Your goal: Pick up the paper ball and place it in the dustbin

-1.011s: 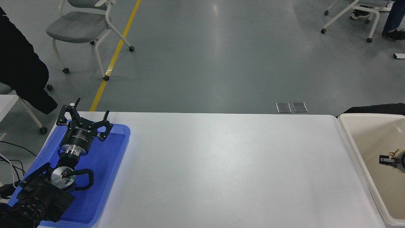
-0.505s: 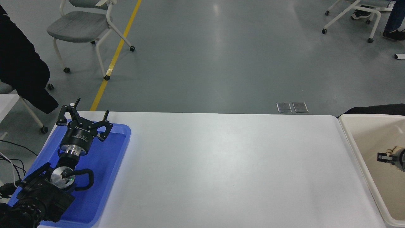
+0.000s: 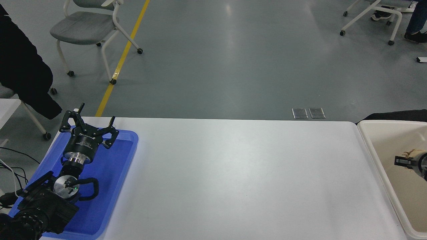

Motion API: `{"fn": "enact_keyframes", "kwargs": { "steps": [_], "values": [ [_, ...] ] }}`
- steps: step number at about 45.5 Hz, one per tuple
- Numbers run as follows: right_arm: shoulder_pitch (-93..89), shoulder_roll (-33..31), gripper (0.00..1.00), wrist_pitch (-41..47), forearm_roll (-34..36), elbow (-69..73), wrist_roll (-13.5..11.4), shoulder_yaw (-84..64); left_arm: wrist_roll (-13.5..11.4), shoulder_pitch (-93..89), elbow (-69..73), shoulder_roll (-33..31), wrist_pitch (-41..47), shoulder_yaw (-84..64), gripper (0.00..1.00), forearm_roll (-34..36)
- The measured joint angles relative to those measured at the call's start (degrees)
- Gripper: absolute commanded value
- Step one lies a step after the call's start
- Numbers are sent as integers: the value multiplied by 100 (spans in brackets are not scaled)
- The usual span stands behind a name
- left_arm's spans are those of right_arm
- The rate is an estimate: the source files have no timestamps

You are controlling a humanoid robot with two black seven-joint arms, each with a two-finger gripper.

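Right gripper [image 3: 402, 161] is over the dustbin [image 3: 370, 146], letting go of the paper ball [image 3: 409, 155]. Your pickup is done; release is under way. Left gripper [image 3: 89, 124] parked open.

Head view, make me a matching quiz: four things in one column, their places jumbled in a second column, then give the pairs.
Things:
1. left pincer
2. right pincer
3. chair
4. dustbin

Places:
A. on the floor, far left, by the yellow line
B. over the blue tray
C. at the table's right end
D. inside the dustbin, at the picture's right edge

Pairs: 1-B, 2-D, 3-A, 4-C
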Motion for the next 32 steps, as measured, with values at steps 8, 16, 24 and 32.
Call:
{"fn": "enact_keyframes", "kwargs": {
  "steps": [8, 16, 24, 32],
  "values": [
    [20, 2, 100, -8, 2, 0, 0, 21, 0, 0, -1, 0, 0, 0, 100, 0],
    [83, -13, 100, -11, 3, 23, -2, 147, 0, 0, -1, 0, 0, 0, 100, 0],
    [320, -27, 100, -11, 81, 203, -3, 709, 0, -3, -3, -3, 0, 0, 100, 0],
    [637, -61, 100, -11, 275, 665, 4, 1649, 0, -8, -3, -4, 0, 0, 100, 0]
  ]
}}
